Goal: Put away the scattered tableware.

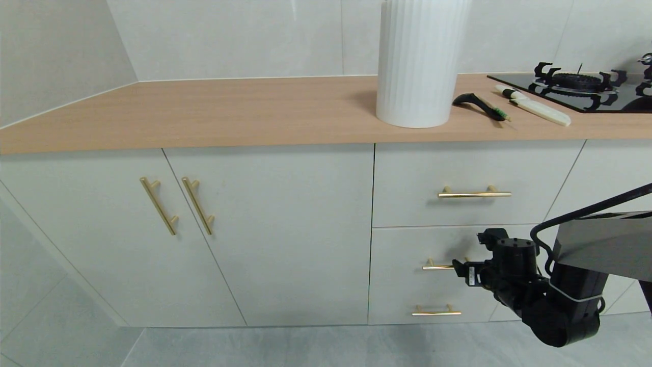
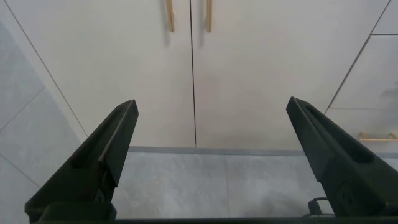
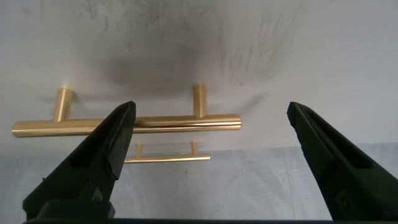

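1. Wood countertop (image 1: 229,109), smooth, carries the tableware: a black-handled utensil (image 1: 479,104) and a white utensil (image 1: 541,111) lie beside a tall ribbed white canister (image 1: 417,61), near the black hob (image 1: 619,94).
2. Right gripper (image 3: 210,111), fingers spread, faces the middle drawer's brass bar handle (image 3: 180,122).
3. Left gripper (image 2: 211,106), spread, faces pale cabinet doors (image 2: 249,74).

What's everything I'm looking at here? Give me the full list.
Countertop: one, wood-brown, over the cabinets.
Ribbed container: one, white, standing on the countertop.
Black utensil: one, black with green, lying right of the container.
Pale utensils: seemingly two, white and cream, lying between the black utensil and the hob.
Hob: one, black, at the countertop's right end.
Door handles: two, gold, on the left cabinet doors.
Drawer handles: three, gold, stacked below the container.
Right gripper: one, black, open, before the middle drawer handle.
Left gripper: one, black, open, low before the cabinet doors.
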{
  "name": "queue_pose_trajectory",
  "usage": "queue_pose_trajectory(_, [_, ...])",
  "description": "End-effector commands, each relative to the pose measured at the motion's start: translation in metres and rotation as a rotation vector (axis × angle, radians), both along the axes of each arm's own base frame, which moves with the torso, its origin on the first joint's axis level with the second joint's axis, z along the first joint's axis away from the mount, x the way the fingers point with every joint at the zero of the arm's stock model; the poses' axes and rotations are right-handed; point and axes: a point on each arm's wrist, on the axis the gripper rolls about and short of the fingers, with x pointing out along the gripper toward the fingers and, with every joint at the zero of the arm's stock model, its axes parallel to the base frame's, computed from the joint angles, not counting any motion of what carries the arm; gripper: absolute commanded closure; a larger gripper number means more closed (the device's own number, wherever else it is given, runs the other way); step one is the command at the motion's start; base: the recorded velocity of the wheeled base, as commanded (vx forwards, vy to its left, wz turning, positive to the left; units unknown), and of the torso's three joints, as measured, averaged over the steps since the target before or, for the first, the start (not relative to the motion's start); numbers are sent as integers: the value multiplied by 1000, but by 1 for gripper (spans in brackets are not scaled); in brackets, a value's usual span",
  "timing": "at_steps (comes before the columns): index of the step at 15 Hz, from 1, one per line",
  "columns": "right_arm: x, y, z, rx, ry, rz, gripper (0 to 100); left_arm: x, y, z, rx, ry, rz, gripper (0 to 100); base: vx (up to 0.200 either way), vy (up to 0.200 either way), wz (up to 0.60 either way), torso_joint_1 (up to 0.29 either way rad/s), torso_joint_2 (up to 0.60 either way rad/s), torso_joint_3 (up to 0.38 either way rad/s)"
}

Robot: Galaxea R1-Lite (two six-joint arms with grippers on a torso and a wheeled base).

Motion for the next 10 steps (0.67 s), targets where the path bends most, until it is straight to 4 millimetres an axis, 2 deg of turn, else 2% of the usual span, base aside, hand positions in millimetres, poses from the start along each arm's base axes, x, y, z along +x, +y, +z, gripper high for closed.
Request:
queue_pose_trajectory(1, [5,1,-7,-7,0,-16,0,0,0,0,-1,0,1,0,0,0,0,0,0,0])
queue_pose_trajectory(6, [12,2,-12,-14,-6,-30,0,0,0,0,-1,0,1,0,0,0,0,0,0,0])
queue_pose_trajectory(10, [5,1,-12,-22,26,-29,0,0,0,0,-1,0,1,0,0,0,0,0,0,0])
